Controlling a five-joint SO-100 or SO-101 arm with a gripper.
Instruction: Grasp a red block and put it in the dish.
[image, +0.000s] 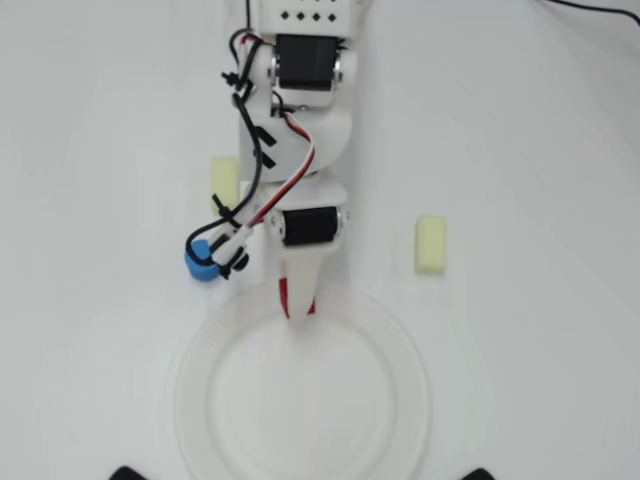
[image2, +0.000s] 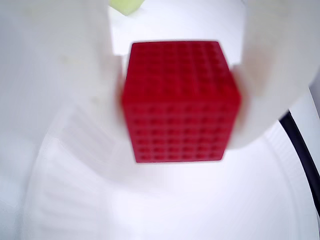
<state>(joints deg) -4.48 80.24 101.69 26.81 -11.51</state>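
The red block (image2: 180, 102) fills the middle of the wrist view, a bright red cube with a grid texture, clamped between my two white fingers (image2: 65, 80). In the overhead view only slivers of it (image: 283, 294) show beside the fingers. My gripper (image: 298, 305) is shut on it and holds it over the far rim of the dish (image: 195, 400), a large round white plate with a ribbed rim. The dish (image2: 165, 210) lies below the block in the wrist view.
A blue cylinder (image: 200, 263) sits just left of the arm, by its cables. One pale yellow block (image: 224, 178) lies left of the arm, another (image: 431, 244) to the right. A black cable (image: 590, 8) runs at the top right.
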